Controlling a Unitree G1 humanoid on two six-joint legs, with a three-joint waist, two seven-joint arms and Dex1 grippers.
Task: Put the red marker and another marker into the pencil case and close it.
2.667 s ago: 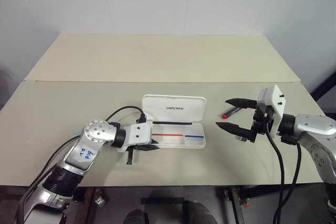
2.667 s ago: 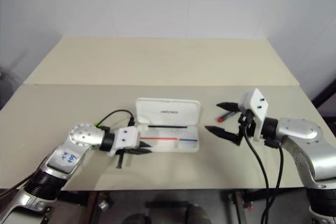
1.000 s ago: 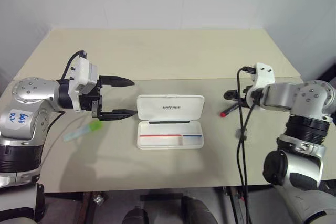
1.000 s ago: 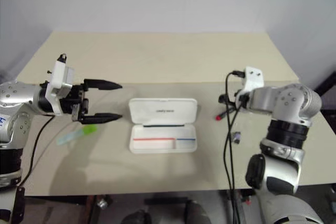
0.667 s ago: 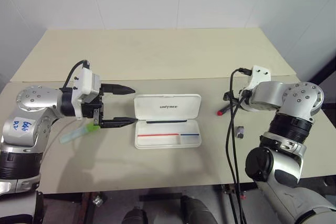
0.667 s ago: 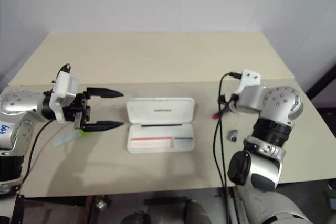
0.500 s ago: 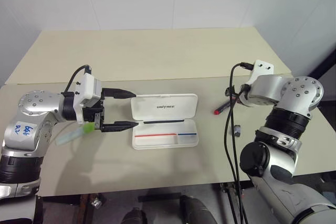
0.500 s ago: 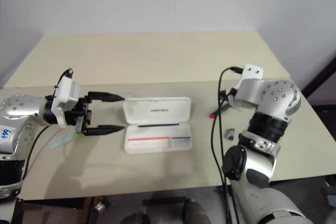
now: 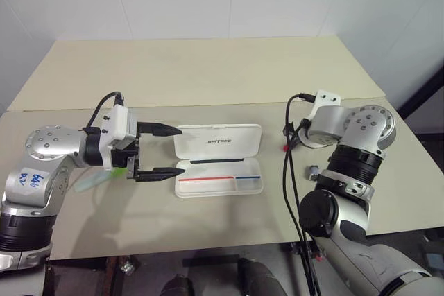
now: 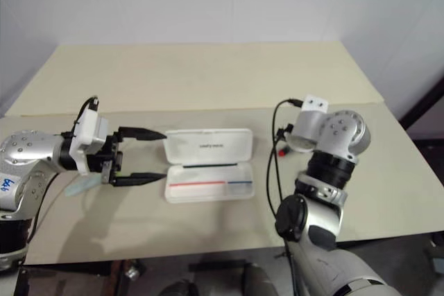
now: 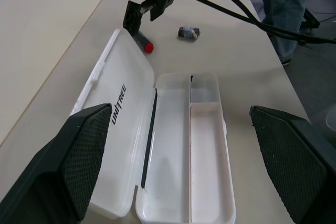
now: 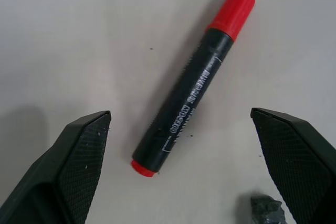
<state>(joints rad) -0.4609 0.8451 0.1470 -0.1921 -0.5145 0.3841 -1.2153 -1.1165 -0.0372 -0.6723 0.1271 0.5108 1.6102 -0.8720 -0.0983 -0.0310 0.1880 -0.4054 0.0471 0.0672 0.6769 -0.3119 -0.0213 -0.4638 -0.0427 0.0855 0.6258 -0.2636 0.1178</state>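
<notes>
red marker [image 12: 194,80] lies flat on the table [image 9: 208,81], right of the open pencil case [image 9: 218,159], red cap pointing away. right gripper [image 12: 181,166] spread above it, empty. right wrist view adds a small grey bit [image 12: 266,208] nearby.

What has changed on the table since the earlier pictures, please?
The left gripper backed out of the pencil case, rose and hangs open beside it. The right gripper turned downward, open above the red marker. Case and both markers lie unmoved.
</notes>
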